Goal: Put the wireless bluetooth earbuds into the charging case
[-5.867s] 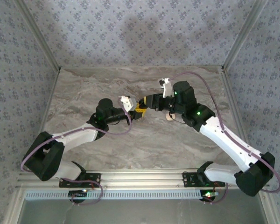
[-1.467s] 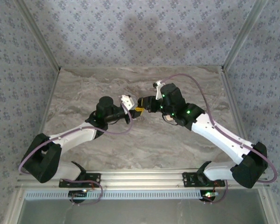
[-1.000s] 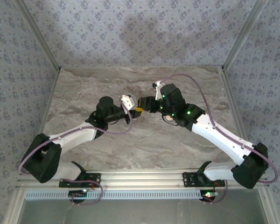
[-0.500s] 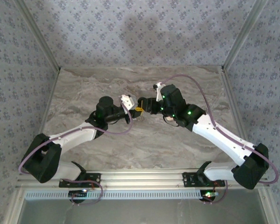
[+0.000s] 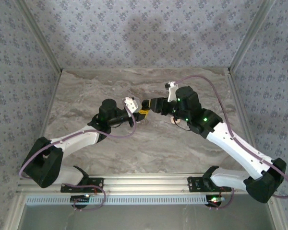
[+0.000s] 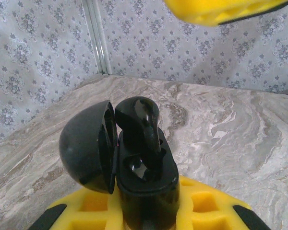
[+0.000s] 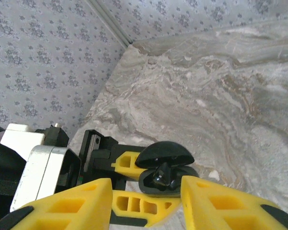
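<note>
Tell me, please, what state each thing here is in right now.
case: open, gripped by the left tool.
lid: swung aside.
earbud: standing in one slot, sticking up, seemingly not fully seated.
other slot: looks empty.
left tool: shut on the case.
right tool: open, holding nothing, close to the case.

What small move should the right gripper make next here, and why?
Probably ease the open right gripper down to press the earbud fully home. The left gripper holds the charging case with its lid open, and the earbud seems to stand proud of the case rather than flush. The socket beside it looks empty.
</note>
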Controlling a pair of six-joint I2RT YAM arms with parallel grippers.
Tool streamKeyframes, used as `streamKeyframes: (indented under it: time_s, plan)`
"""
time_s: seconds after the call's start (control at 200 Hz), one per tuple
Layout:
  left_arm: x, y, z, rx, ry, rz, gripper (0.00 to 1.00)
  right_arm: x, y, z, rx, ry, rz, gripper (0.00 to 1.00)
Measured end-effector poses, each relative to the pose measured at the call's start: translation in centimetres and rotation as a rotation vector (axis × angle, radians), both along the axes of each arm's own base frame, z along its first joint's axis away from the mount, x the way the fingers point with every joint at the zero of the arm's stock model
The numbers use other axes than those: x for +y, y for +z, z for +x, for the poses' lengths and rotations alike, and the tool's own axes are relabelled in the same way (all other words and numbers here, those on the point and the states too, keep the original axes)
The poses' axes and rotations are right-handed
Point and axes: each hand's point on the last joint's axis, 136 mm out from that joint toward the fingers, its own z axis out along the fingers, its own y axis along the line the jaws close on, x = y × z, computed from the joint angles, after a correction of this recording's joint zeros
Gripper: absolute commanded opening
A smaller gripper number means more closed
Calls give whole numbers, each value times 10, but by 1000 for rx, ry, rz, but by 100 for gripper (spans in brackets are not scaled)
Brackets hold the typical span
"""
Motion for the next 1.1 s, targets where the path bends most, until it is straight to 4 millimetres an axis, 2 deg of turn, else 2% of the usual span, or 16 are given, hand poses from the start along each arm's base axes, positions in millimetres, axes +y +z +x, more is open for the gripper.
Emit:
streamKeyframes:
  time_s: [0.125,0.385,0.69,0.824,1.099]
  plan:
    - [1,4,-1,-8,0,-6,15,-1,-6,7,17,0,-3,36]
    - [1,7,-3,-12,-5,-10,14,12,-31,19,82,40,-29,33]
    - [1,6,-3,-14,-8,-8,15,18,-12,26,52,68,1,32]
    - [1,6,-3,-14,-8,-8,14,20,-14,26,61,75,0,32]
    - [1,6,-3,-14,-8,-8,15,20,-17,26,70,76,-6,23]
